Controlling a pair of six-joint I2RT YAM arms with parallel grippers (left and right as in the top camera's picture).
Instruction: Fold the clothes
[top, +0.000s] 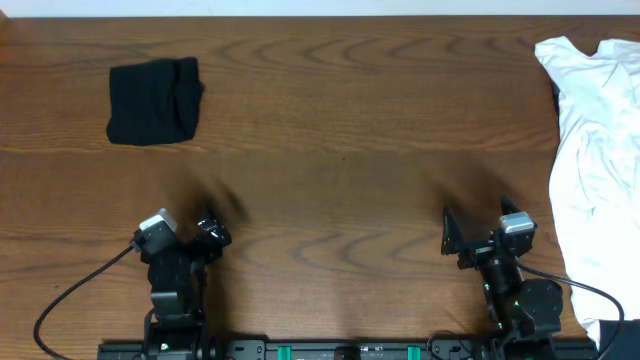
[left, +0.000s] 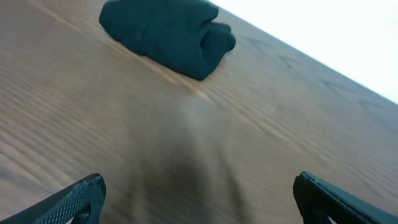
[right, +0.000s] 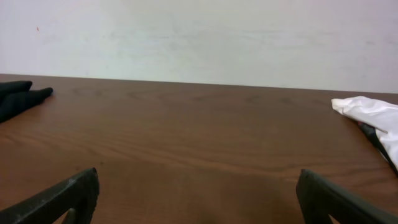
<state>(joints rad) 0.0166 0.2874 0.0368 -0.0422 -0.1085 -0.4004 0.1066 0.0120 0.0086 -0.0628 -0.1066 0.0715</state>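
The black shirt (top: 154, 101) is seen folded into a compact bundle at the far left of the table (top: 340, 150), well apart from both arms. The left gripper (left: 199, 198) is spread wide above bare wood, nothing grasped, with the bundle lying ahead of it. The right gripper (right: 199, 198) is likewise released and empty, held well above the table. A white shirt (top: 600, 170) is seen crumpled along the right edge.

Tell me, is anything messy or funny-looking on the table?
Yes. The white shirt lies rumpled and unfolded along the right side of the table, while the black shirt sits folded in a tidy bundle at the far left. Nothing else stands out.
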